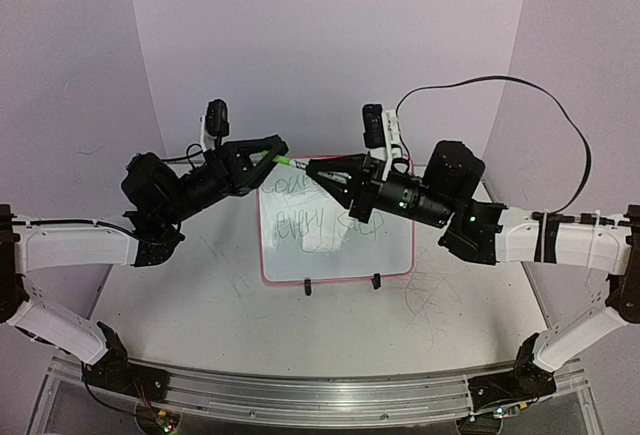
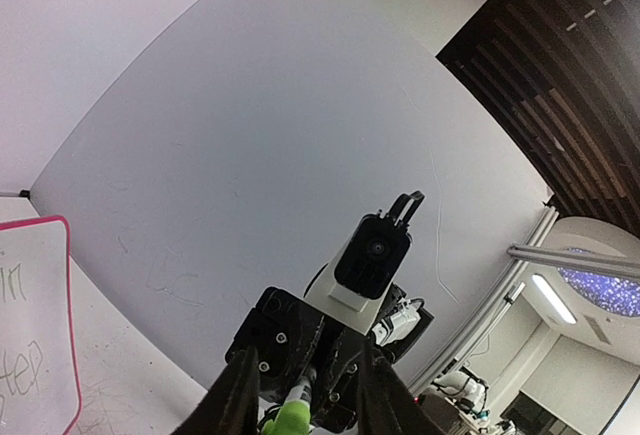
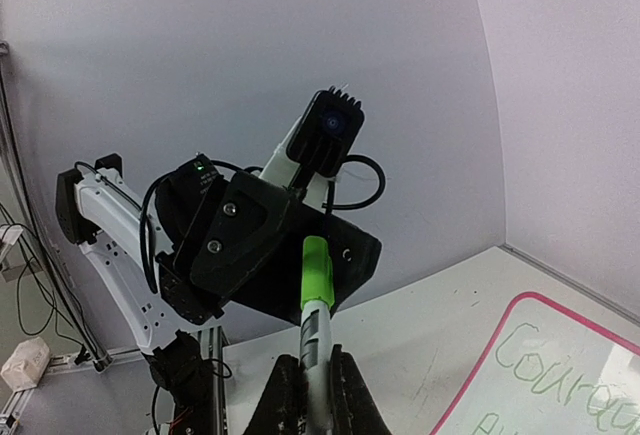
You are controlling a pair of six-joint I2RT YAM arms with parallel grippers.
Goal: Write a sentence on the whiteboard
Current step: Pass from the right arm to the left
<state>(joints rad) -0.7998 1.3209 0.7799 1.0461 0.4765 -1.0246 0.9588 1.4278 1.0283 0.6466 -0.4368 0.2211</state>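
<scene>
At the centre of the counter (image 1: 200, 305) sits the whiteboard (image 1: 385, 250), white with a pink-red rim, its two black clip feet (image 1: 308, 288) on the 6 o'clock edge. The sentence (image 1: 300, 217) occupies the board's upper half as two lines of thin green handwriting. The top view shows "every" in the lower line, and the right wrist view shows the opening letters "Courag" of the upper line.

The left arm (image 1: 70, 245) reaches in from 9 o'clock and the right arm (image 1: 560, 240) from 3 o'clock. They meet above the board's 11 o'clock corner, clear of its surface. A marker (image 3: 314, 335) bridges the two. The right jaws are closed tight on its grey barrel, with the green cap (image 3: 317, 270) pointing away from them toward the left arm. The left jaws stand partly closed, one finger on either side of the cap. Whether they press on it cannot be told from these views.

Grey scratches (image 1: 435, 300) mark the counter at the board's 4 o'clock side.
</scene>
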